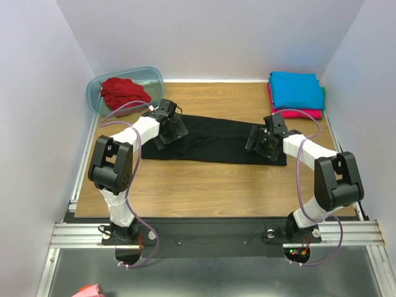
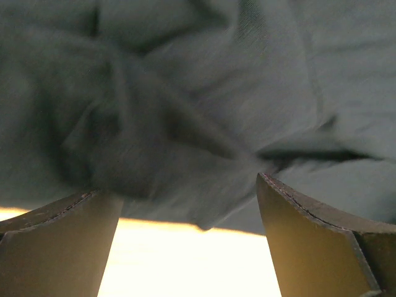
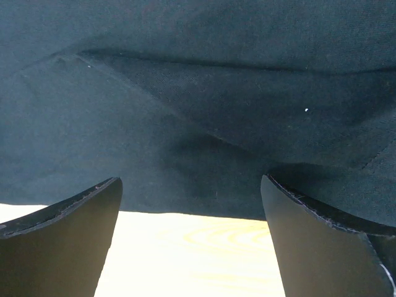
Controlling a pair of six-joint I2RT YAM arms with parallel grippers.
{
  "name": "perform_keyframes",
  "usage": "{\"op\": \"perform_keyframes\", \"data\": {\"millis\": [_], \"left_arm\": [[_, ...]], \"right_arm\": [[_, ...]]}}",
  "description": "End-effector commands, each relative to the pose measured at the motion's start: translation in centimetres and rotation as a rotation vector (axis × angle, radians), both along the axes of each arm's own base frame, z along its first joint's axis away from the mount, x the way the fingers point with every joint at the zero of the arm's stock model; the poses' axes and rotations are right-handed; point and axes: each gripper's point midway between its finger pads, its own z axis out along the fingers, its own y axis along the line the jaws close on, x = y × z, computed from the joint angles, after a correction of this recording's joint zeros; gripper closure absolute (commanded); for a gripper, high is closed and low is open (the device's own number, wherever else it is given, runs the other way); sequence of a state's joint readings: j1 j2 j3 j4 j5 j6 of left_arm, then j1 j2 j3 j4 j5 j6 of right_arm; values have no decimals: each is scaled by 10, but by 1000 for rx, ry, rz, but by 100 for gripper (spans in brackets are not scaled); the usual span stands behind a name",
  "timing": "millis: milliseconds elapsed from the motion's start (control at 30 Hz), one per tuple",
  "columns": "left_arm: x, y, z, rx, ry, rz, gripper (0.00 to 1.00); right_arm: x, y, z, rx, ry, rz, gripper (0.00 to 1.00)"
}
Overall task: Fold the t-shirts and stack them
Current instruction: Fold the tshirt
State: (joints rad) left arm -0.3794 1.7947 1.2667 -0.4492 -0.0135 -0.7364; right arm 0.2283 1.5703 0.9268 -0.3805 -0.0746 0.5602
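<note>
The blue shirt [image 1: 295, 86] and pink shirt [image 1: 298, 114] sit folded and stacked far right, the red shirt [image 1: 124, 91] waits in the tub [image 1: 154, 75], and the black shirt [image 1: 213, 139] lies on the counter [image 1: 210, 185] under the left end effector [image 1: 168, 134] and right end effector [image 1: 259, 143], both wide open.

A plain black t-shirt [image 1: 213, 141] lies on the brown wood-grain tabletop [image 1: 216, 182]. Red t-shirt [image 1: 124, 91] in a translucent blue-grey tub [image 1: 153, 77]; turquoise blue t-shirt [image 1: 296, 88] over magenta pink t-shirt [image 1: 301, 114].

Matt black cloth t-shirt [image 1: 213, 139] on smooth wood-grain table [image 1: 210, 185]
</note>
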Motion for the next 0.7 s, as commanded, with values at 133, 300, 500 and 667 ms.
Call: {"op": "perform_keyframes", "data": {"millis": [133, 300, 500, 667], "left_arm": [[74, -24, 48, -59, -167, 7, 2], [121, -17, 32, -34, -157, 29, 2], [160, -11, 85, 24, -285, 37, 2], [136, -14, 137, 39, -384, 34, 2]], "right_arm": [[21, -9, 7, -45, -70, -22, 0], [21, -17, 9, -80, -84, -41, 0], [26, -20, 32, -97, -151, -39, 0], [32, -23, 44, -112, -192, -46, 0]]}}
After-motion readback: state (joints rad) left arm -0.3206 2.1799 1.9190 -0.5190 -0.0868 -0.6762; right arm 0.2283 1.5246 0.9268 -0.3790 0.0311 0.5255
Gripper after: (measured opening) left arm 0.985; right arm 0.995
